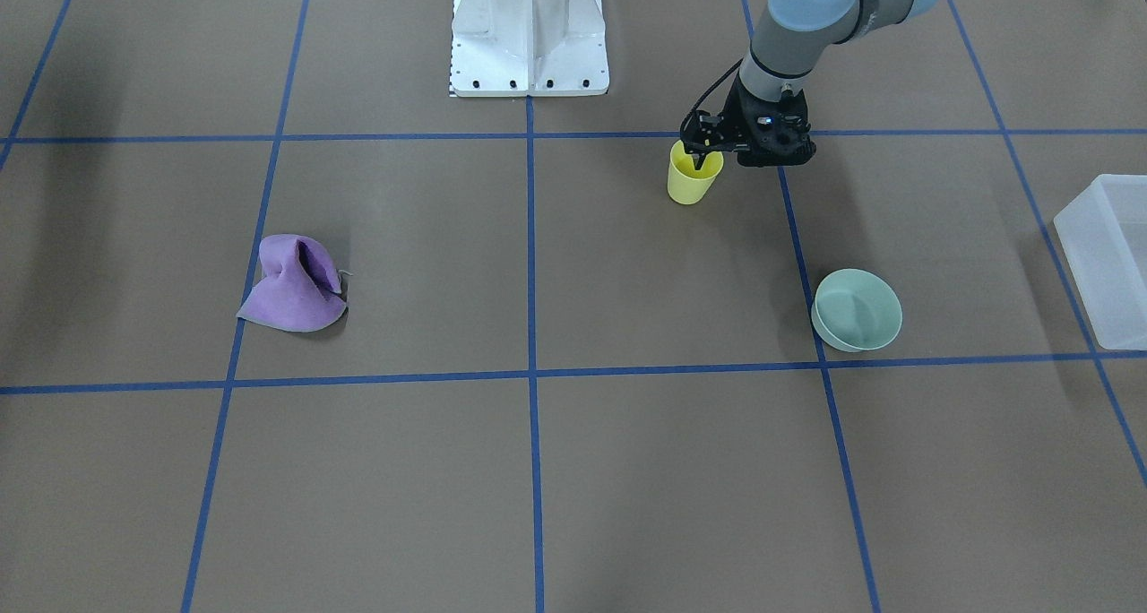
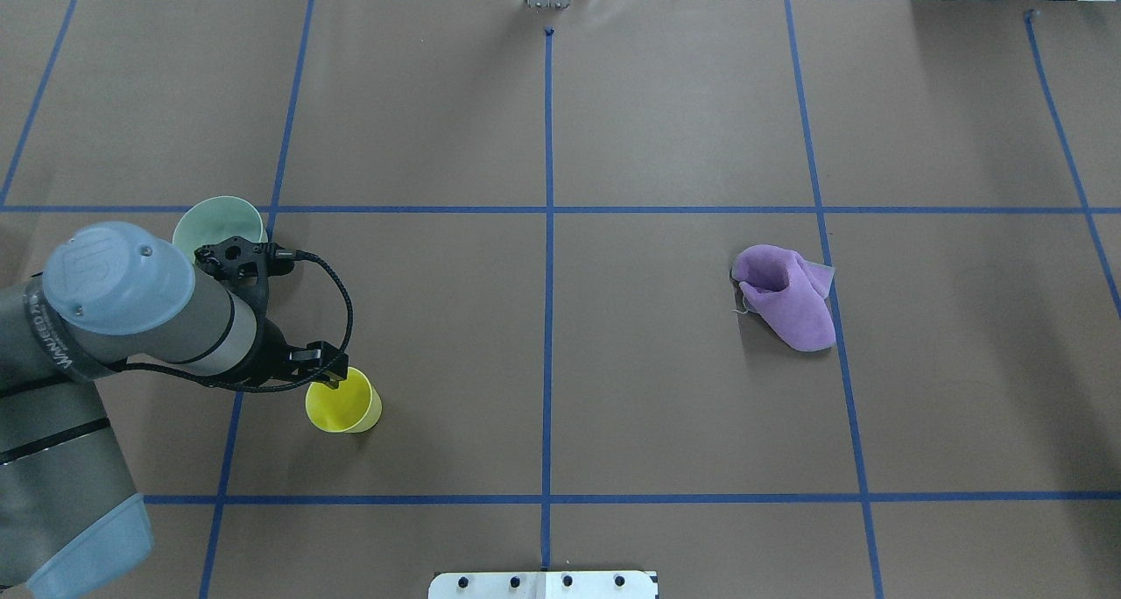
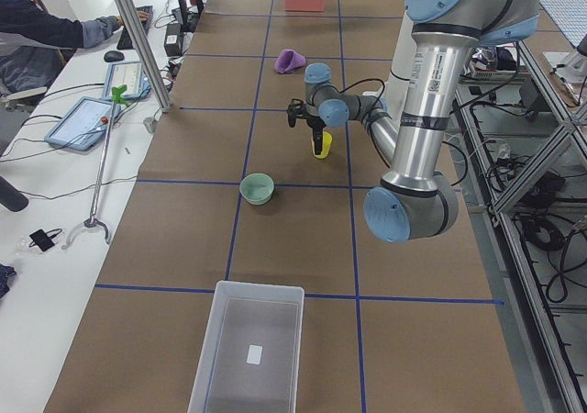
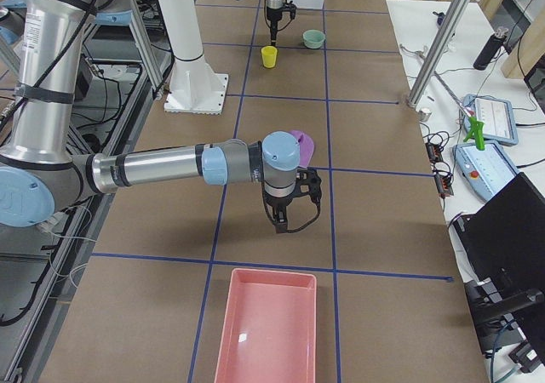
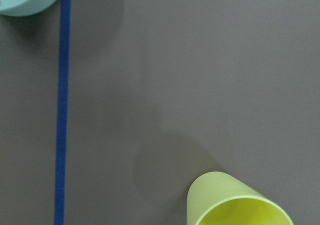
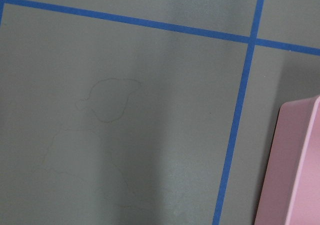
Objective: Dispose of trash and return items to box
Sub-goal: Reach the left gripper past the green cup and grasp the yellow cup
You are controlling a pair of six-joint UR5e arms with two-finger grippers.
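Note:
The pale-yellow cup (image 1: 694,178) stands upright on the table, also seen in the overhead view (image 2: 344,405) and at the bottom of the left wrist view (image 5: 235,202). My left gripper (image 1: 699,151) points down at the cup's rim with one finger inside, and is wide open. The mint-green bowl (image 1: 858,310) sits apart, nearer the box; it also shows in the overhead view (image 2: 219,224). The frosted-white box (image 1: 1107,254) stands at the table's end on my left. My right gripper (image 4: 281,220) hangs low over bare table next to the purple cloth; it is wide open.
A purple cloth (image 1: 294,286) lies crumpled on my right half of the table. A pink tray (image 4: 268,332) sits at the table's right end, its corner in the right wrist view (image 6: 295,170). The white pedestal (image 1: 529,30) stands at the robot's edge. An operator sits beside the table.

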